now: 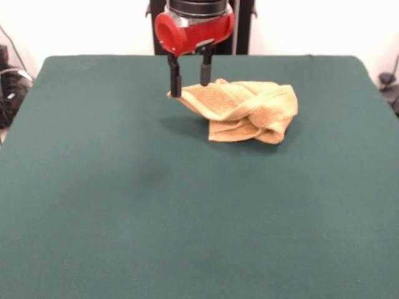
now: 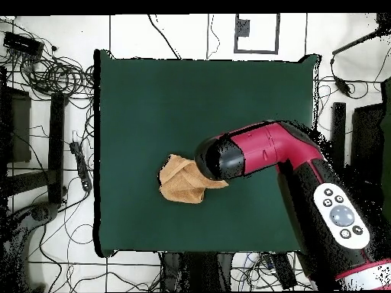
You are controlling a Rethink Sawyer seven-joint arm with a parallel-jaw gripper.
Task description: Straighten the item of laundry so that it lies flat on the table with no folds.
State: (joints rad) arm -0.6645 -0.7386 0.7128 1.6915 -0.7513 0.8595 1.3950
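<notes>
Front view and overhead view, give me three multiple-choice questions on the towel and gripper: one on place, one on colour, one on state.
1. In the front view, the red and black gripper is at the mustard-tan terry-cloth towel's: A left corner, B right edge, C centre.
2. The dark cloth-covered table is: A green, B blue, C grey.
3. The towel is: A flat, B bunched in folds, C rolled tight.

Answers: 1 A, its fingers hover near the left corner; 2 A, the cloth reads green in both views; 3 B, overlapping folds show.
</notes>
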